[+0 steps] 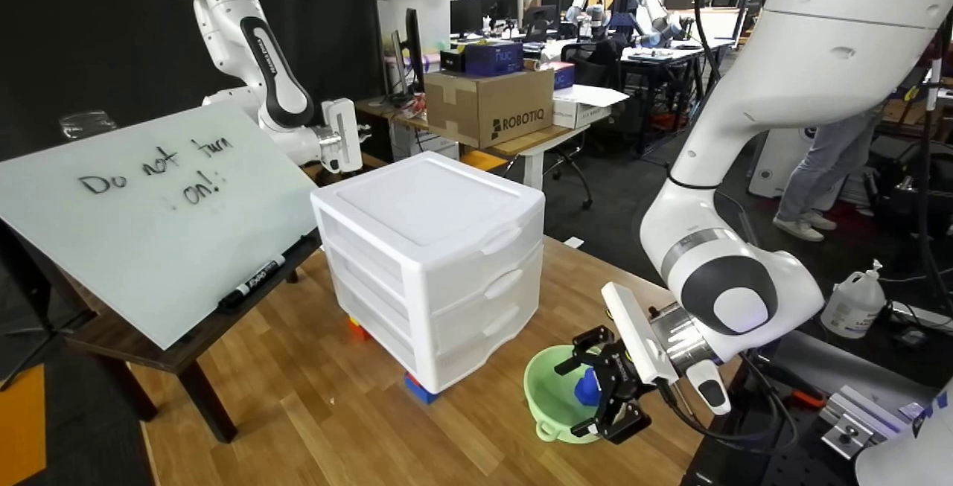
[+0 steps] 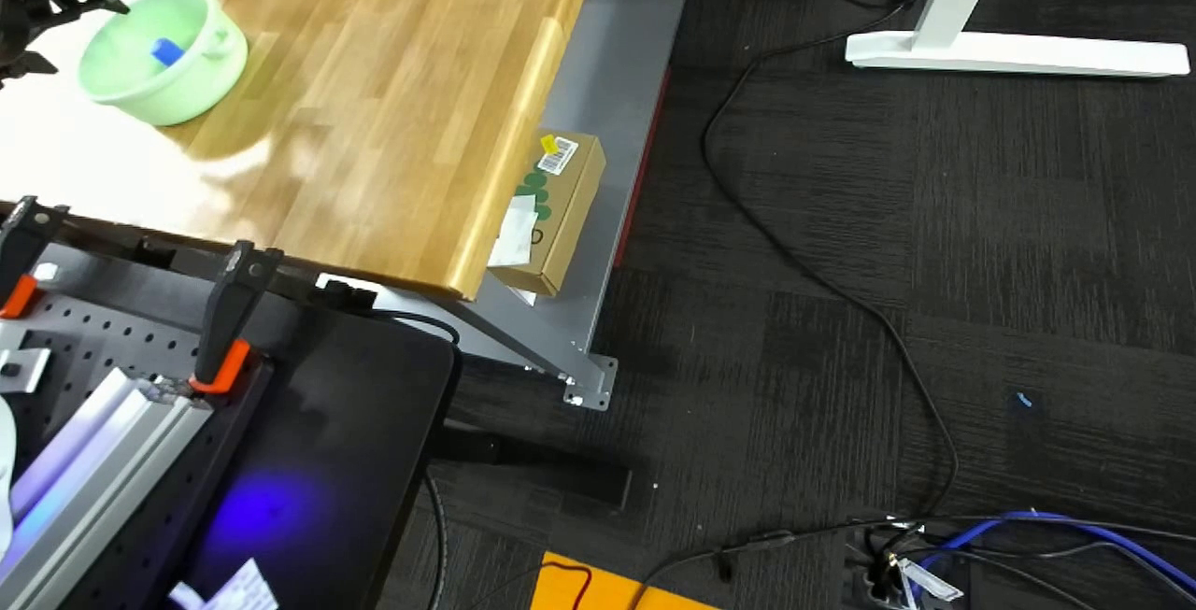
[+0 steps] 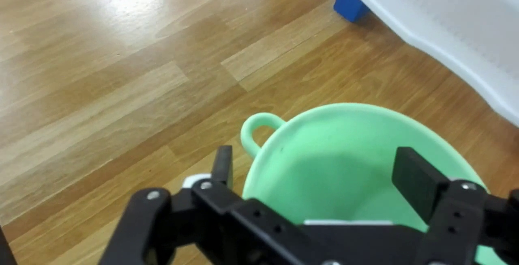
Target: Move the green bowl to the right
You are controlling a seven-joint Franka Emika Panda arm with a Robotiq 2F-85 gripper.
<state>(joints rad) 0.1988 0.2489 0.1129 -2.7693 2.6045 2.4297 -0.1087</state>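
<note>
The light green bowl (image 1: 542, 389) stands upright on the wooden table, with a small blue object (image 1: 587, 388) inside it. An exterior view from above also shows the bowl (image 2: 201, 92) and the blue object (image 2: 167, 52). My gripper (image 1: 572, 399) is at the bowl, its jaws wide apart with nothing held. In the wrist view the bowl (image 3: 344, 135) lies beneath the gripper (image 3: 318, 171). There the left finger (image 3: 223, 165) appears outside the rim near a loop handle, while the right finger (image 3: 419, 182) is over the interior. The blue object is hidden in that view.
A white drawer unit (image 1: 439, 270) stands close to the bowl, raised on coloured blocks, including a blue block (image 1: 421, 389). A tilted whiteboard (image 1: 156, 210) rests on a dark stand. Black clamps (image 2: 238, 297) sit along the table's edge, near a metal rail (image 2: 103, 479).
</note>
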